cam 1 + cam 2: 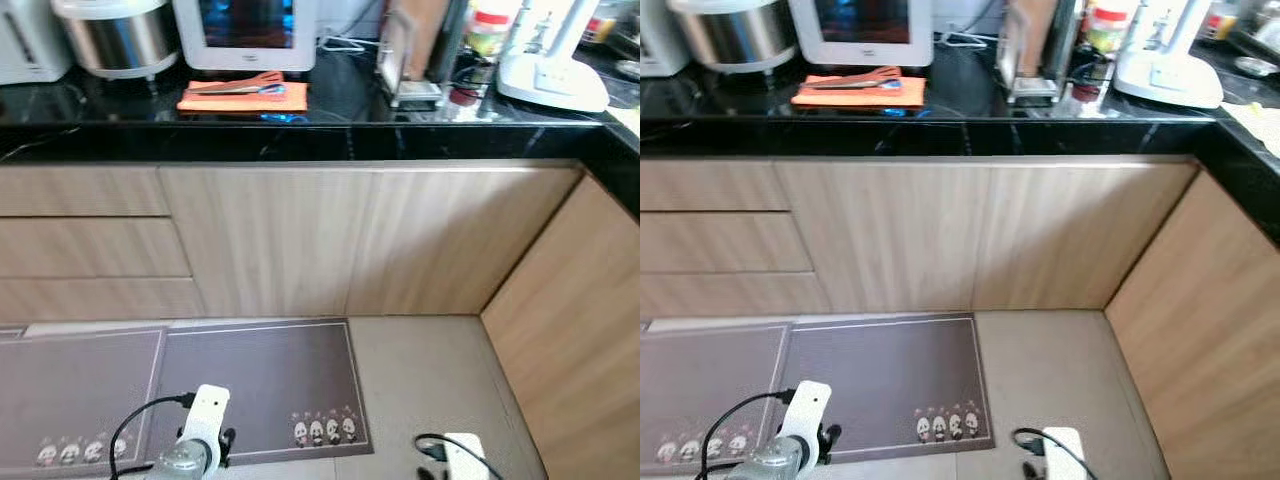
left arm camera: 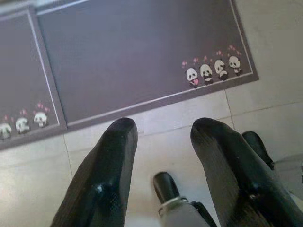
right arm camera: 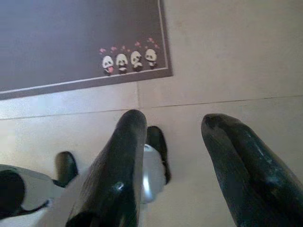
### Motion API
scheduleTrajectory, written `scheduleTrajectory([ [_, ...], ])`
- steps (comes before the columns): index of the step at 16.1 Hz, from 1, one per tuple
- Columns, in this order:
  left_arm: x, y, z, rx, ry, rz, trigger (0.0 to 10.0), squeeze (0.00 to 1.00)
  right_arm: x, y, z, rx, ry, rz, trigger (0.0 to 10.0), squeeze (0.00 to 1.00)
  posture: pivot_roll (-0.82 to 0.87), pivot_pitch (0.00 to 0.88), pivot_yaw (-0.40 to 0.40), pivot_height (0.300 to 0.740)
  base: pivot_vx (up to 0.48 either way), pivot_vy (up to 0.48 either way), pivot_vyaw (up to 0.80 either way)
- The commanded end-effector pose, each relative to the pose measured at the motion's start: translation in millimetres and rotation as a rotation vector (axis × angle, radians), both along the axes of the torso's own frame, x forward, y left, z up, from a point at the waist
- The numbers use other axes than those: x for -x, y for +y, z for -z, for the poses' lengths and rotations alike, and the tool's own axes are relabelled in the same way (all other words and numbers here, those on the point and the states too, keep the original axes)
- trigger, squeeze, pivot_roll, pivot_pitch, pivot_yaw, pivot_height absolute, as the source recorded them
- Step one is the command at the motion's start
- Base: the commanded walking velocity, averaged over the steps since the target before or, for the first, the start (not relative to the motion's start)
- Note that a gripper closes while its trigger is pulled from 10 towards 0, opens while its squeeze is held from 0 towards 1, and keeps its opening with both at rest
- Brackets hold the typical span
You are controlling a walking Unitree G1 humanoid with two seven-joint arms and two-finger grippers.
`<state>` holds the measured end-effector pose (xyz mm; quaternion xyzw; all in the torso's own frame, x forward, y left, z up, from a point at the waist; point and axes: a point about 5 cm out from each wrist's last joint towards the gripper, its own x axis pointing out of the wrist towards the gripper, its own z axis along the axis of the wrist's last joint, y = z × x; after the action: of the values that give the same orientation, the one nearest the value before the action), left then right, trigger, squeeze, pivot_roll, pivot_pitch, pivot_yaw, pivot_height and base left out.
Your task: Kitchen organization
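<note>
Meanwhile both tools, left tool (image 2: 161, 137) and right tool (image 3: 173, 132), are hanging open and empty; approaching the desk (image 1: 300, 140), an arm could be knocking the cupboard (image 1: 300, 240).

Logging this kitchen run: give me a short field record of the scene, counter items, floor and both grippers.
counter: black worktop above wood cabinets
on counter: orange cloth with utensils on it, steel cooker, white appliance
floor: grey panda mats on pale tile
left gripper: open, empty, hanging over the mat edge
right gripper: open, empty, hanging over tile
</note>
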<state>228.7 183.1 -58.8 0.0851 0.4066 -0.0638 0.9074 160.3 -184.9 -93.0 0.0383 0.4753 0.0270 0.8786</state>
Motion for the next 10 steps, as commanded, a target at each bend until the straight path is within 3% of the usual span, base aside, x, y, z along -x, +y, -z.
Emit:
scheduleTrajectory([
  [1, -1.0, -5.2, -0.1, -0.009, 0.0, 0.039, 10.0, 0.0, -0.7, -0.4, 0.0, 0.012, 0.008, 0.001, 10.0, 0.0, -0.06, 0.0, -0.013, 0.74, 0.0, -0.48, -0.8],
  [4, -1.3, -9.1, 0.1, 0.009, 0.001, 0.044, 10.0, 0.0, -3.8, 9.9, 0.2, 0.002, 0.009, -0.003, 10.0, 0.0, -0.06, 0.0, -0.012, 0.74, 0.0, -0.102, -0.8],
  [10, -1.6, -9.2, -0.2, 0.011, -0.004, 0.043, 10.0, 0.0, -3.1, 6.0, 0.0, 0.007, 0.01, 0.002, 10.0, 0.0, -0.06, 0.0, -0.012, 0.74, 0.0, 0.0, -0.8],
])
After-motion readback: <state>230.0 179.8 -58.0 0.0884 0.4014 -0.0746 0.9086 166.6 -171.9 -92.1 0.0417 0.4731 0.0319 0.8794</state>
